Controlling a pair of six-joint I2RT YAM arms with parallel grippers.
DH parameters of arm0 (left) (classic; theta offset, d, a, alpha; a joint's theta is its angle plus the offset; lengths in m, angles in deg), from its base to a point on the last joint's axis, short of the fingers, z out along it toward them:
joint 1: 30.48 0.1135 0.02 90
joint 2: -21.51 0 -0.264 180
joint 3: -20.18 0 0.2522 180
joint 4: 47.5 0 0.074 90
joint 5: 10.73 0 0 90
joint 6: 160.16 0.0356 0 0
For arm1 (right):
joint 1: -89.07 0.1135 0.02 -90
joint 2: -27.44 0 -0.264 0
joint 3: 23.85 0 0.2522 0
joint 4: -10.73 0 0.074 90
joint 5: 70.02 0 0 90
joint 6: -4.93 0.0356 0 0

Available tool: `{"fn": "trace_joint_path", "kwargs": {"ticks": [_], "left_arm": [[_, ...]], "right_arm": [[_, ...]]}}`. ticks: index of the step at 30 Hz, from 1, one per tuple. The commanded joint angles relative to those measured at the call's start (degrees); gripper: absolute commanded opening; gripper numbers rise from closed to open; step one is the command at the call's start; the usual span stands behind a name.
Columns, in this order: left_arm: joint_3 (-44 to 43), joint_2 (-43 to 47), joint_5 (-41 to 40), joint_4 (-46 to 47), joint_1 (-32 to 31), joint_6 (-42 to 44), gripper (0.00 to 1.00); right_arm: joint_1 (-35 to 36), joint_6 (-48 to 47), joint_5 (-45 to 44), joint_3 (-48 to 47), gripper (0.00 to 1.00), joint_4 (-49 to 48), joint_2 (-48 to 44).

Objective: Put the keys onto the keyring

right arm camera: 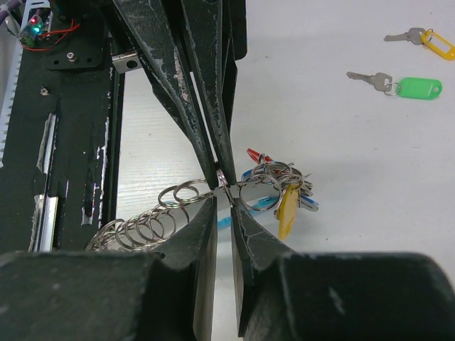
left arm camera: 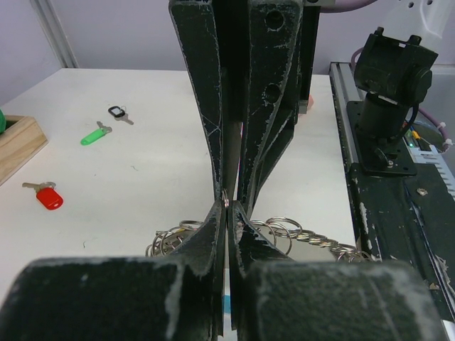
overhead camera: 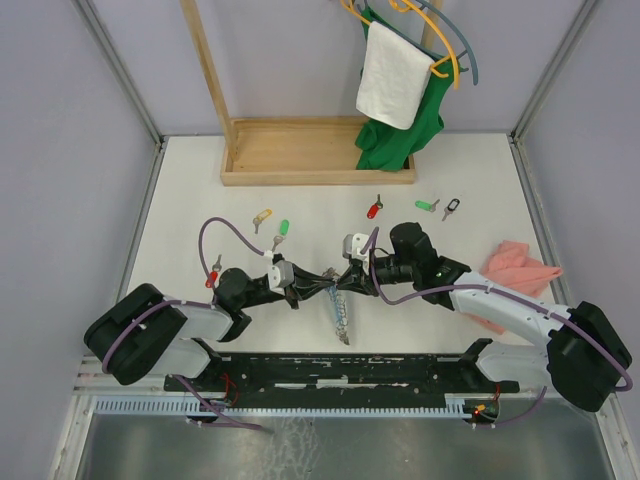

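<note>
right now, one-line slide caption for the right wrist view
Right gripper and left gripper meet tip to tip on the keyring, tagged keys bunched beside them.

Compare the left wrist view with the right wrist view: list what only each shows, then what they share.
Only the left wrist view: a red-tagged key, a green-tagged key beside a black-tagged key, and a wooden frame corner.
Only the right wrist view: a yellow-tagged key, another green key, and the bunch of tagged keys on the keyring.
Both: the left gripper and right gripper closed tip to tip on the keyring's coil.
</note>
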Motion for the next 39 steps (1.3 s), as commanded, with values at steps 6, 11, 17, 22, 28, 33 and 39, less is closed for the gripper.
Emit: {"fn": "trace_joint_path", "kwargs": {"ticks": [6, 11, 17, 22, 28, 33, 39], "left_arm": [[-0.61, 0.53, 2.77, 5.78, -0.11, -1.68, 0.03], [-0.69, 0.84, 3.7, 5.37, -0.07, -1.67, 0.03], [-1.0, 0.63, 3.94, 5.24, -0.07, -1.84, 0.03], [-0.79, 1.18, 2.48, 4.66, -0.04, -1.58, 0.03], [-2.32, 3.84, 0.41, -5.57, -0.07, 2.02, 0.11], [-3.75, 6.43, 0.48, -13.67, -0.08, 4.61, 0.23], [-4.46, 6.02, 1.03, -14.06, -0.07, 3.97, 0.31]], "right_arm": [[0.05, -0.23, 2.26, -3.41, 0.22, -4.04, -0.16], [-0.35, -0.33, 1.74, -3.27, 0.24, -3.98, -0.63], [-0.33, -0.43, 4.04, -3.59, 0.21, -3.53, -0.57], [-0.34, -3.08, 5.07, -5.25, 0.05, 1.99, -0.05], [-0.35, -7.42, 1.85, -12.72, 0.01, 17.59, 1.07], [0.09, -9.35, -2.45, -22.68, 0.01, 34.31, 5.01], [2.72, -13.4, -9.1, -32.73, 0.01, 49.61, 11.08]]}}
